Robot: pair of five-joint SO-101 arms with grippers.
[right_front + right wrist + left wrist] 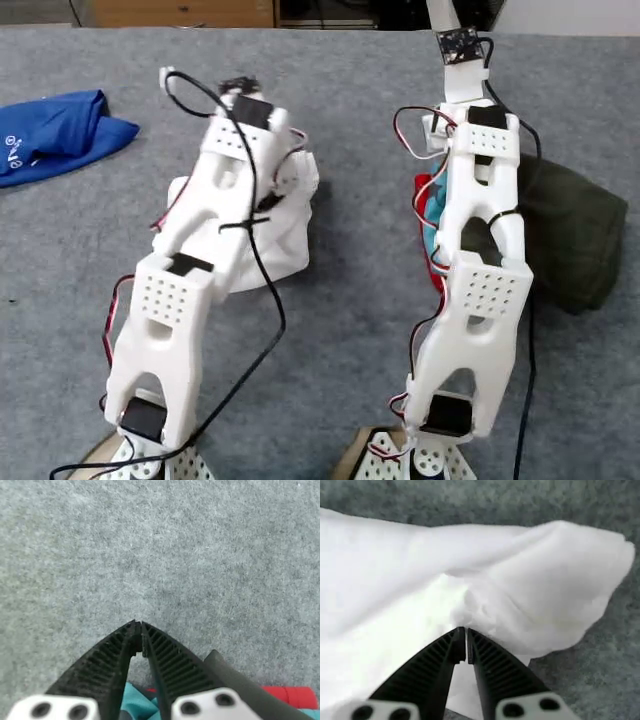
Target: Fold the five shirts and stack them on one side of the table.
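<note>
Left jaws pinch white shirt (530,580); right jaws closed, empty, above grey table (150,540)

Legible text: none. Only one candidate noted, the blue shirt (60,135), lying far left on the tabletop (350,300). It has white printed marks on the fabric near its left end. The marks are creased and too small to resolve, so the characters cannot be made out.
</note>
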